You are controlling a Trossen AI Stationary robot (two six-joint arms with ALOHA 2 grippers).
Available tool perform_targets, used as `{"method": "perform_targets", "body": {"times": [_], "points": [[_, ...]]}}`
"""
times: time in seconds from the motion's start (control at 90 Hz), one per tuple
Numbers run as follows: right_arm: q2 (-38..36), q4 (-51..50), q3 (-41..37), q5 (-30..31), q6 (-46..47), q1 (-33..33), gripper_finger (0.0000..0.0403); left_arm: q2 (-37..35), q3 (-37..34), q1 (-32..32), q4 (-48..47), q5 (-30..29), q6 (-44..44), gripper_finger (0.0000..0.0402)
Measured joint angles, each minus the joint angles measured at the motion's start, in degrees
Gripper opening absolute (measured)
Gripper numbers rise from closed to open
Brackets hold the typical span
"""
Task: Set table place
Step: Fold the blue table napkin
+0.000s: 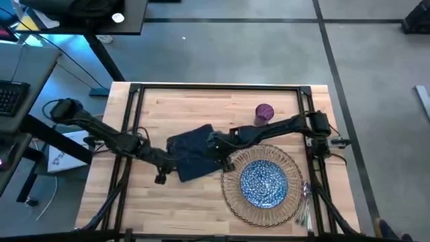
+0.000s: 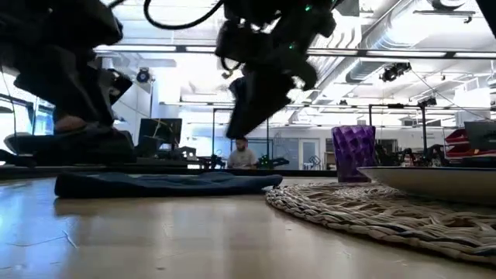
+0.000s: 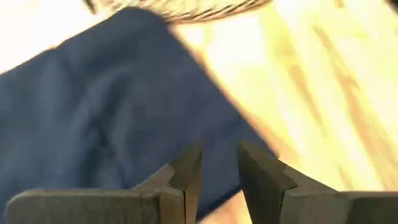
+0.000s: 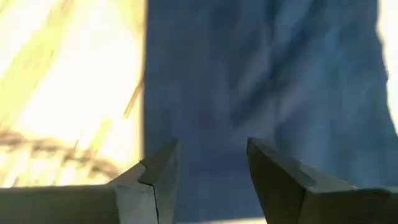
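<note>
table (image 1: 181,117): light wood strips, smooth and matt, grain lines showing; black metal rail frame (image 1: 215,87) around it
napkin (image 1: 191,153): dark navy cloth, soft and matt, lightly creased
mat (image 2: 372,213): woven wicker, rough and ropey, dull straw finish
plate (image 1: 263,182): glazed ware by the look, blue-and-white speckled, with a slight gloss
cup (image 2: 353,153): purple, faceted, translucent and shiny; glass or plastic, cannot tell which
cutlery (image 1: 306,202): silver metal, bright
left gripper (image 3: 217,168): dark matt fingers, smooth, hard-edged
right gripper (image 4: 210,163): same dark matt finish, plain flat faces
</note>
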Motion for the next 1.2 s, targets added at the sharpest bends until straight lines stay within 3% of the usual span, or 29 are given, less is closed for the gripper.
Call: {"method": "perform_targets", "body": {"times": [0.133, 0.278, 0.489, 0.911, 1.056, 1.2], "points": [[0.2, -1.4, -1.9, 0.5, 2.4, 2.0, 0.0165, 5.8, 0.0, -3.0, 5.5, -0.7, 3.0, 0.0095], [0.1, -0.5, -2.5, 5.4, 4.1, 4.2, 0.0182, 12.3, 0.0, -5.7, 10.9, -1.5, 6.4, 0.0110], [0.3, 2.0, -2.4, 7.1, 5.6, 5.8, 0.0197, 19.2, 0.0, -7.4, 14.4, -3.6, 3.6, 0.0126], [0.4, 3.0, -2.4, 10.4, 7.7, 6.1, 0.0197, 21.6, 0.1, -8.9, 15.0, -8.7, -8.0, 0.0126], [0.0, 2.8, -2.4, 10.5, 10.2, 6.4, 0.0197, 22.0, 0.2, -8.9, 14.1, -9.5, -14.5, 0.0102], [-1.7, 1.8, -2.3, 11.4, 9.0, 7.8, 0.0197, 21.5, 0.2, -9.9, 13.4, -10.5, -21.3, 0.0024]]}}
